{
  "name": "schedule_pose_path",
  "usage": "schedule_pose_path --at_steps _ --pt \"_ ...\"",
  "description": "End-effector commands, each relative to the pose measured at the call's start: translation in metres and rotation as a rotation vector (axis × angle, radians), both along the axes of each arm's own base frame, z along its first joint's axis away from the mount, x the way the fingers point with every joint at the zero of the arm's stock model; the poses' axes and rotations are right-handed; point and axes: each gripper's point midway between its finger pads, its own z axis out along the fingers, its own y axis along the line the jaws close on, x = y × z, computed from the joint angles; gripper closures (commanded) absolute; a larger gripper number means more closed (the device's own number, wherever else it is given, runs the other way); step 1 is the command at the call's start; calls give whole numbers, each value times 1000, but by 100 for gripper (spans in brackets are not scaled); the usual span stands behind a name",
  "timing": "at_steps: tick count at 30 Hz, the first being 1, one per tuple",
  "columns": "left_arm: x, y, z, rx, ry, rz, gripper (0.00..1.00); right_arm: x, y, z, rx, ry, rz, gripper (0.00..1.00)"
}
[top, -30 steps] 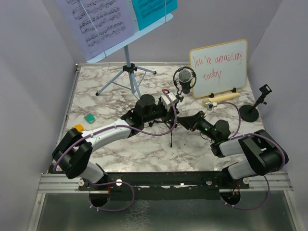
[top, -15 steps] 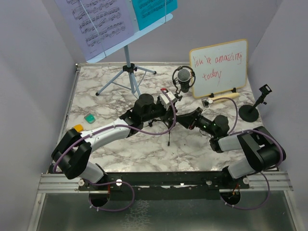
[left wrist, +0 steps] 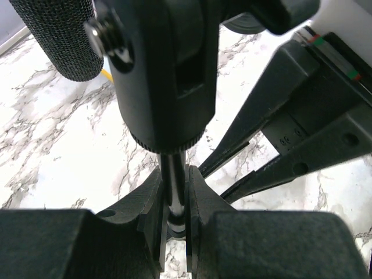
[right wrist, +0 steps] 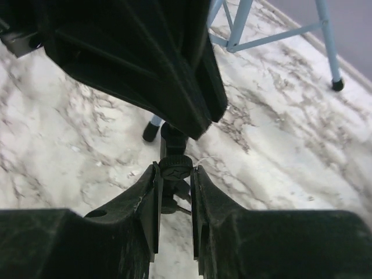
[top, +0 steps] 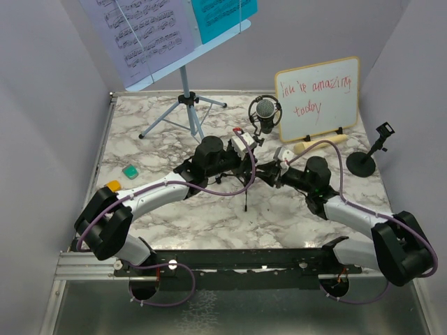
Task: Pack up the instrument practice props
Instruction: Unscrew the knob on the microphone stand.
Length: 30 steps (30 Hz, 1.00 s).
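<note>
Currently the black studio microphone (top: 266,110) is held upright above the middle of the table (top: 174,209), just left of the whiteboard (top: 318,98). The left gripper (left wrist: 173,200) has its fingers (left wrist: 150,203) drawn in narrowly on the thin stem below the microphone body. The right gripper (right wrist: 174,177) is closed, almost as narrowly, on a knurled joint of the small tripod (top: 246,199) beneath; contact on both sides is judged likely from the right wrist view.

Trouble is most likely to come from two grips on one slender piece. If the arms are moved unevenly, the stem could be twisted or pulled out of one pair of fingers. The heavy head could also be tipped about the thin stem if the left grip is loosened first. A tripod leg hanging toward the table could be caught on it.

On the whiteboard, red handwriting can be read as "you're amazing today". On the far-left music rack (top: 220,40), printed notes are seen on the printed music sheet (top: 140,31), but no title can be made out; nothing is legible on the cyan sheet (top: 223,14). No brand marks can be read.
</note>
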Motion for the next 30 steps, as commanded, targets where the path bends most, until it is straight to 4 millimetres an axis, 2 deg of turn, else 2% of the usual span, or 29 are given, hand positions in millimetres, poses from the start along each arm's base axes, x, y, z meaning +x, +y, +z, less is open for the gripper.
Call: schedule_pose_path --at_steps 1,10,17,19,21,23,25,27,30 --pt "-14 -7 20 -52 -18 -55 100 6 -9 -17 -327 -293 64 99" --pt "-14 -8 18 -59 -10 -53 100 24 -10 -7 -699 -729 -21 99" --pt "-14 -6 22 -63 -21 -46 100 17 -10 0 -943 -1009 -123 99" --pt "-14 -5 22 -63 -24 -44 100 14 -8 8 -922 -1063 -161 98" --pt "-13 -5 22 -62 -28 -41 100 13 -6 8 -896 -1040 -167 92" --pt "-12 -4 23 -59 -35 -35 100 12 -5 10 -820 -963 -189 80" --pt "-12 -3 22 -57 -39 -32 100 8 -1 16 -698 -866 -208 60" --pt "-11 -3 22 -55 -39 -30 100 1 1 23 -579 -782 -218 53" --pt "-11 -3 22 -54 -41 -31 100 -10 -1 27 -453 -684 -226 48"
